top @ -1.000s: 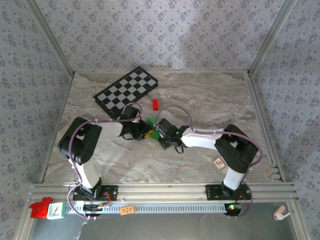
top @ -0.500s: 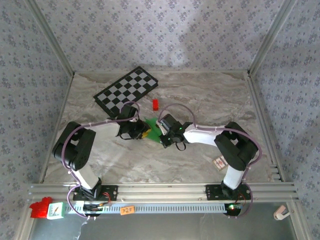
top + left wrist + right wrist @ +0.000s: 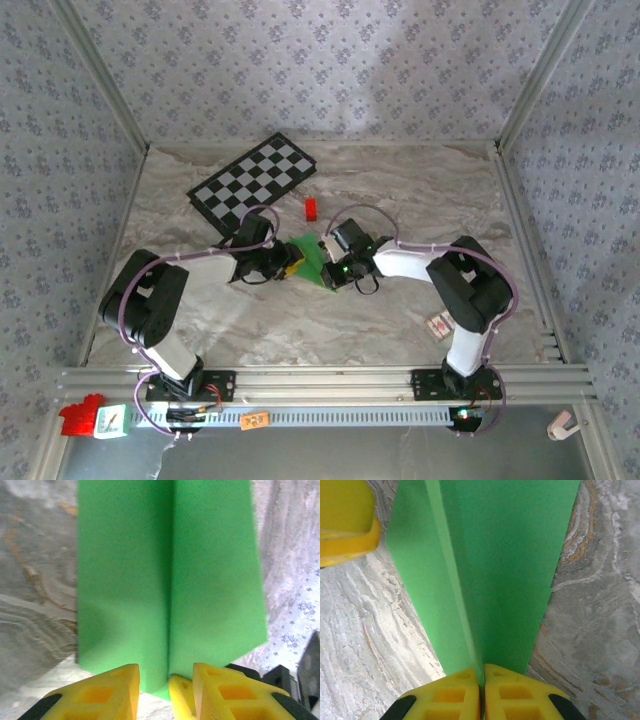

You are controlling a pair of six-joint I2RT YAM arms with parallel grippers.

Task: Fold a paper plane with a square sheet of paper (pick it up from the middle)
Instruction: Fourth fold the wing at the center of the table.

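Note:
The square sheet of paper (image 3: 312, 254) is bright green and folded into a narrow, plane-like shape with a centre crease, lying mid-table between both grippers. In the left wrist view the paper (image 3: 170, 580) spreads as two flaps. Its lower fold hangs in the gap of my left gripper (image 3: 165, 671), whose yellow fingers stand apart, open. In the top view that left gripper (image 3: 292, 264) is at the paper's left end. My right gripper (image 3: 481, 670) is shut on the crease of the paper (image 3: 490, 565), and it sits at the near right end (image 3: 333, 271).
A black-and-white checkered board (image 3: 255, 180) lies at the back left. A small red block (image 3: 311, 208) sits just behind the paper. A small card (image 3: 438, 324) lies by the right arm's base. A yellow finger (image 3: 345, 525) of the left gripper shows in the right wrist view.
Both arms have moved only a little over the table. More of the green paper shows between the grippers. The left jaws have parted, and the right stays shut on the crease.

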